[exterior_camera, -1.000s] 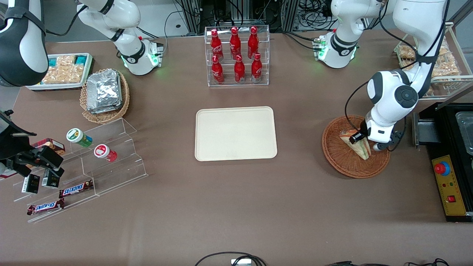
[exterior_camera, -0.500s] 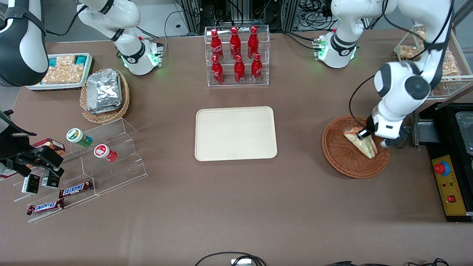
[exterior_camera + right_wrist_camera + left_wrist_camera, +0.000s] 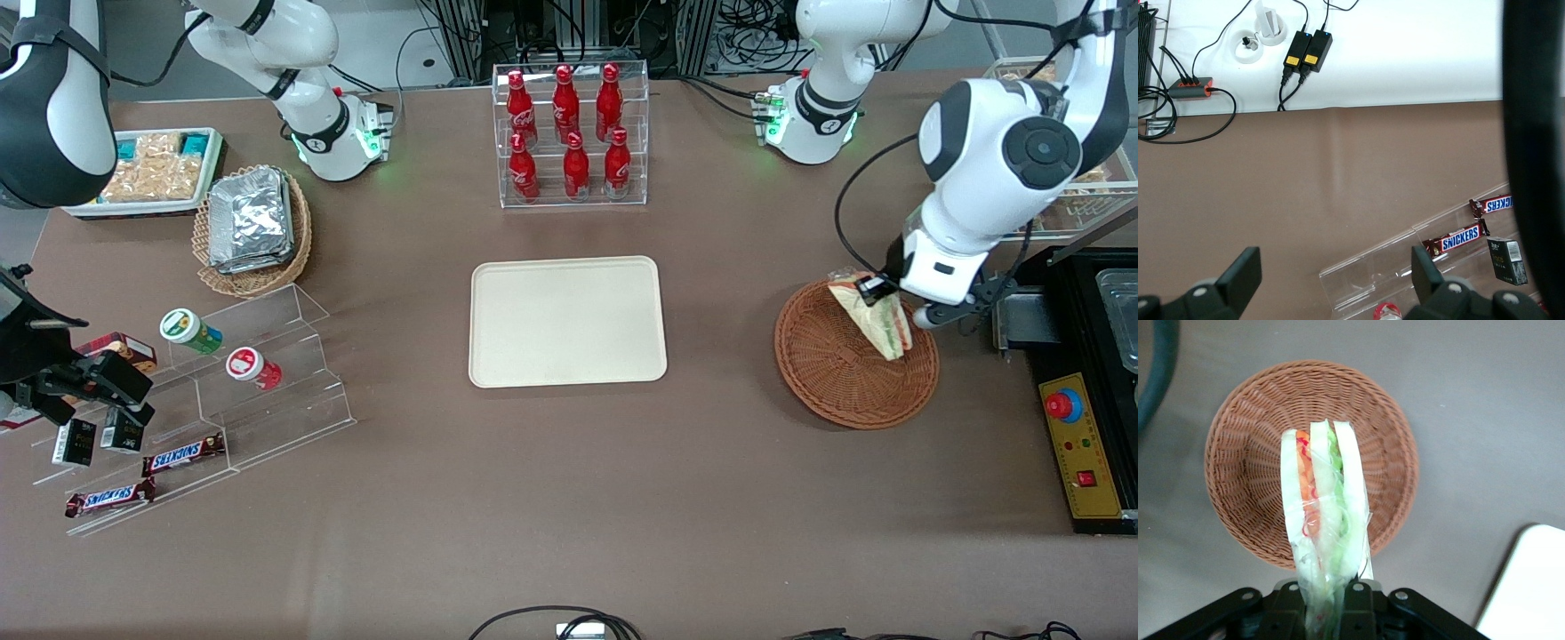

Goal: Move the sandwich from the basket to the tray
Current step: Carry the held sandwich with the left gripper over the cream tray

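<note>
The sandwich (image 3: 880,322) (image 3: 1323,513), a wrapped wedge of pale bread with red and green filling, hangs in the air above the reddish-brown basket (image 3: 836,373) (image 3: 1245,440). My gripper (image 3: 896,300) (image 3: 1327,608) is shut on its upper end, well above the basket's rim on the side toward the working arm's end of the table. The basket holds nothing under it. The cream tray (image 3: 567,321) lies flat at the table's middle, toward the parked arm from the basket; one corner of the tray (image 3: 1531,587) shows in the left wrist view.
A clear rack of red bottles (image 3: 569,133) stands farther from the front camera than the tray. A black control box with a red button (image 3: 1080,444) sits beside the basket at the working arm's end. A tan basket of foil packs (image 3: 253,227) and clear snack steps (image 3: 204,391) lie toward the parked arm.
The gripper has risen with the sandwich, lifting it out of the basket; the sandwich now hangs clear above the weave, and the arm stands higher.
</note>
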Robot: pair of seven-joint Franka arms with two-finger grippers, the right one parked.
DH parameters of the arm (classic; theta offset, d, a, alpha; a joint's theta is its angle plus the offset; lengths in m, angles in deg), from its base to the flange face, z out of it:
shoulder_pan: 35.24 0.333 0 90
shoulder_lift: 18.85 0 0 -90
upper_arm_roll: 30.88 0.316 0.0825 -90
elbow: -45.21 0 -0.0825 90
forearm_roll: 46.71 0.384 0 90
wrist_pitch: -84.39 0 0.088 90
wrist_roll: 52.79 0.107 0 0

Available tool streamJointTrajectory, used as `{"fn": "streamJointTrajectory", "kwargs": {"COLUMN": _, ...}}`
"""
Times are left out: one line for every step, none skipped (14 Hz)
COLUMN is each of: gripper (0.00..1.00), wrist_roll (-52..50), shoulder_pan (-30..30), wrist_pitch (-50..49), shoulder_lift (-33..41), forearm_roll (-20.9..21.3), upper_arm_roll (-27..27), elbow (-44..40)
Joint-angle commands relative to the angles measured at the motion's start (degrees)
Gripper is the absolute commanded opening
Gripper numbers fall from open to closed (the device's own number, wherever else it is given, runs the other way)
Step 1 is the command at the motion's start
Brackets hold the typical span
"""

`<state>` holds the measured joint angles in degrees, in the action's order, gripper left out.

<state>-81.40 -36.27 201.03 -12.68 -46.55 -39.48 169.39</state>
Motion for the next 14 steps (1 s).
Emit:
{"fn": "streamJointTrajectory", "kwargs": {"gripper": 0.0, "wrist_roll": 0.3, "shoulder_pan": 0.0, "wrist_pitch": -4.0, "shoulder_lift": -1.1, "forearm_roll": 0.6, "upper_arm_roll": -3.7, "elbow": -5.3}}
{"fn": "streamJointTrajectory", "kwargs": {"gripper": 0.0, "wrist_roll": 0.5, "shoulder_pan": 0.0, "wrist_pitch": -4.4, "shoulder_lift": -1.1, "forearm_roll": 0.6, "upper_arm_roll": -5.1, "elbow": -5.6}}
{"fn": "streamJointTrajectory", "kwargs": {"gripper": 0.0, "wrist_roll": 0.5, "shoulder_pan": 0.0, "wrist_pitch": -4.8, "shoulder_lift": -1.2, "forearm_roll": 0.6, "upper_arm_roll": -6.8, "elbow": -5.6}}
{"fn": "streamJointTrajectory", "kwargs": {"gripper": 0.0, "wrist_roll": 0.5, "shoulder_pan": 0.0, "wrist_pitch": -4.7, "shoulder_lift": -1.3, "forearm_roll": 0.7, "upper_arm_roll": -8.7, "elbow": -5.5}}
{"fn": "streamJointTrajectory", "kwargs": {"gripper": 0.0, "wrist_roll": 0.5, "shoulder_pan": 0.0, "wrist_pitch": -4.3, "shoulder_lift": -2.0, "forearm_roll": 0.7, "upper_arm_roll": -10.9, "elbow": -5.6}}
{"fn": "streamJointTrajectory", "kwargs": {"gripper": 0.0, "wrist_roll": 0.4, "shoulder_pan": 0.0, "wrist_pitch": -4.0, "shoulder_lift": -2.7, "forearm_roll": 0.8, "upper_arm_roll": -13.1, "elbow": -5.8}}
{"fn": "streamJointTrajectory", "kwargs": {"gripper": 0.0, "wrist_roll": 0.2, "shoulder_pan": 0.0, "wrist_pitch": -3.8, "shoulder_lift": -3.2, "forearm_roll": 0.8, "upper_arm_roll": -14.5, "elbow": -5.9}}
{"fn": "streamJointTrajectory", "kwargs": {"gripper": 0.0, "wrist_roll": 0.2, "shoulder_pan": 0.0, "wrist_pitch": -3.6, "shoulder_lift": -3.6, "forearm_roll": 0.8, "upper_arm_roll": -15.4, "elbow": -5.8}}
{"fn": "streamJointTrajectory", "kwargs": {"gripper": 0.0, "wrist_roll": 0.4, "shoulder_pan": 0.0, "wrist_pitch": -3.4, "shoulder_lift": -3.8, "forearm_roll": 0.8, "upper_arm_roll": -15.9, "elbow": -5.8}}
{"fn": "streamJointTrajectory", "kwargs": {"gripper": 0.0, "wrist_roll": 0.5, "shoulder_pan": -0.1, "wrist_pitch": -3.1, "shoulder_lift": -4.4, "forearm_roll": 0.8, "upper_arm_roll": -16.8, "elbow": -5.9}}
{"fn": "streamJointTrajectory", "kwargs": {"gripper": 0.0, "wrist_roll": 0.5, "shoulder_pan": -0.1, "wrist_pitch": -2.5, "shoulder_lift": -4.6, "forearm_roll": 0.8, "upper_arm_roll": -18.1, "elbow": -5.9}}
{"fn": "streamJointTrajectory", "kwargs": {"gripper": 0.0, "wrist_roll": 0.5, "shoulder_pan": -0.1, "wrist_pitch": -1.6, "shoulder_lift": -4.9, "forearm_roll": 0.8, "upper_arm_roll": -19.6, "elbow": -5.8}}
{"fn": "streamJointTrajectory", "kwargs": {"gripper": 0.0, "wrist_roll": 0.5, "shoulder_pan": -0.1, "wrist_pitch": -1.4, "shoulder_lift": -5.8, "forearm_roll": 0.8, "upper_arm_roll": -21.0, "elbow": -5.9}}
{"fn": "streamJointTrajectory", "kwargs": {"gripper": 0.0, "wrist_roll": 0.3, "shoulder_pan": -0.1, "wrist_pitch": -1.4, "shoulder_lift": -6.6, "forearm_roll": 0.9, "upper_arm_roll": -22.6, "elbow": -6.1}}
